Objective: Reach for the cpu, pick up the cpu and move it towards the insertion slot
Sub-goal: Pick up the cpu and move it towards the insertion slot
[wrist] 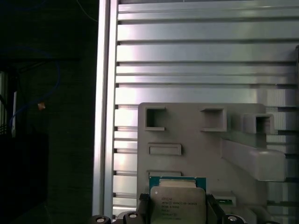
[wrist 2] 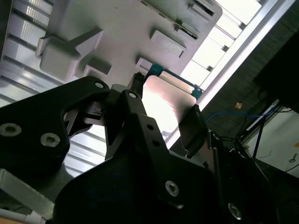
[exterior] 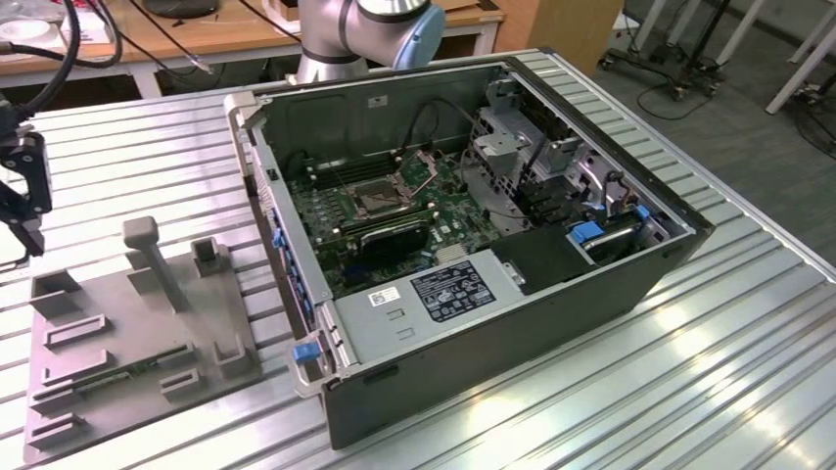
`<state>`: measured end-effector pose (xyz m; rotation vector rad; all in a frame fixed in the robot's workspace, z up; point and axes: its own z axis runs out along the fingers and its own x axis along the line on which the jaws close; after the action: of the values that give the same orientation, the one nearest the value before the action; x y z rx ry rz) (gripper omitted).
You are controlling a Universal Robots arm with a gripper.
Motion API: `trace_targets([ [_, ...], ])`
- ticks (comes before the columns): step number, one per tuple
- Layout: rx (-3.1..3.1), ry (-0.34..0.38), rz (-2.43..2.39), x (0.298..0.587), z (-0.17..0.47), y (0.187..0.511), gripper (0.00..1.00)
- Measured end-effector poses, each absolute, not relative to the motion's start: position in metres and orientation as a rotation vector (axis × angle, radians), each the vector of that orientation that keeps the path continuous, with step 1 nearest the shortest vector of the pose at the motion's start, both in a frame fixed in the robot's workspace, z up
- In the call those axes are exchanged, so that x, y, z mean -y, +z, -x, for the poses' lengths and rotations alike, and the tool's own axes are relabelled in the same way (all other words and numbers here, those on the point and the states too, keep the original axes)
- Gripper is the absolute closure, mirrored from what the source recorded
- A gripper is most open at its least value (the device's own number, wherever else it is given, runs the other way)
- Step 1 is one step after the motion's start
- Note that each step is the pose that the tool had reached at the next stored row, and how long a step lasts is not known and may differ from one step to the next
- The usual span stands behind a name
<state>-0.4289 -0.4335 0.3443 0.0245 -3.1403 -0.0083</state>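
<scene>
Your gripper (wrist 2: 164, 103) grips the cpu (wrist: 177, 203) firmly; the insertion slot (exterior: 379, 199) is well apart, not reached

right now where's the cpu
The cpu sits clamped between the jaws of the gripper in both wrist views, over the grey fixture near the exterior view's left edge, far from the computer case.

Your claw (exterior: 19, 235): black, at the far left edge of the frame, over the desk (exterior: 731, 372).
Grey fixture (exterior: 131, 323): lower left, flat on the ribbed metal desk, just below and right of your claw; a narrow green strip (exterior: 124, 370) lies in it.
Computer case (exterior: 523, 323): centre of the frame, side open towards you.
Insertion slot (exterior: 374, 200): square, metal-framed, on the green motherboard (exterior: 432, 211) inside the case.
Arm base (exterior: 350, 39): top centre, behind the case.
</scene>
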Motion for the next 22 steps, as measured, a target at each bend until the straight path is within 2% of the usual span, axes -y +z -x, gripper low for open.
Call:
trace_targets([
  [8, 3.14, -0.008, -0.025, 0.433, 0.429, 0.357, 0.45],
  [22, 3.14, -0.008, -0.025, 0.433, 0.425, 0.358, 0.45],
])
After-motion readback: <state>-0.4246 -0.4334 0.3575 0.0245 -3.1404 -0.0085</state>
